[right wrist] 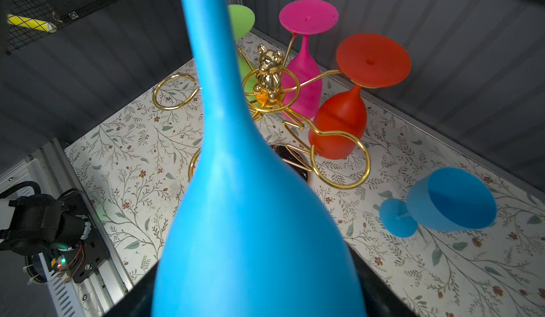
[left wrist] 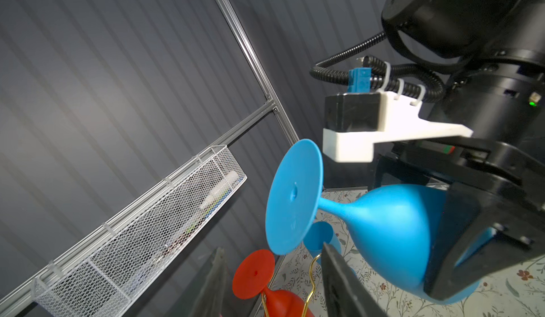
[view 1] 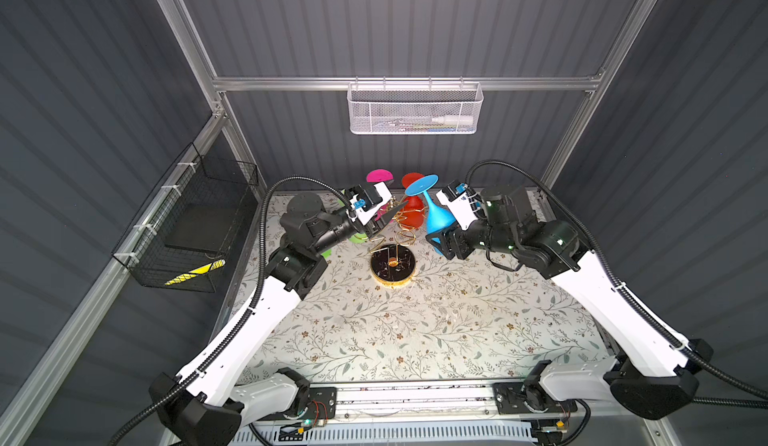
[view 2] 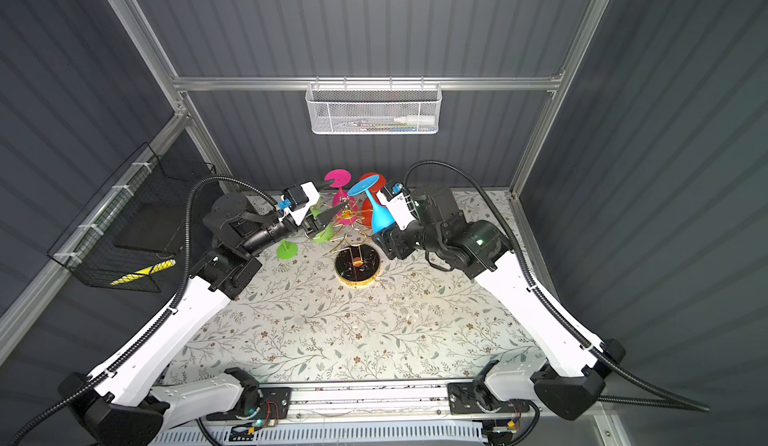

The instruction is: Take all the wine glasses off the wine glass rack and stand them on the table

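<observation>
Top views give us one wine glass rack [view 1: 380, 271] standing on the floral counter [view 1: 415, 332], and we place everything else by it. Far to its left, one black wire basket [view 1: 187, 224] hangs on the side wall. Closer in on that side, one green foot disc [view 2: 286, 251] sits on the counter; the arm hides whatever bowl belongs to it. The left gripper [view 1: 386, 217] hovers at the rack's upper wires, jaws apart, grasping nothing.

On the rack itself we count three glasses hanging foot-up in its rings: one green glass [right wrist: 240, 20], one pink glass [right wrist: 303, 85] and one red glass [right wrist: 339, 126]. They hang around one gold bear [right wrist: 267, 73] on top of the post. We see two bare rings plainly and a third partly hidden.

Just right of the rack, the right gripper [view 1: 441, 238] is clenched on the bowl of one blue wine glass [view 1: 434, 215]. It is held tilted, foot uppermost, its stem outside every ring. A second blue glass [right wrist: 451, 200] stands upright on the counter, apart from the rack and nearest the red glass. High behind the rack, one white mesh basket [view 1: 413, 111] hangs on the back wall rail.
</observation>
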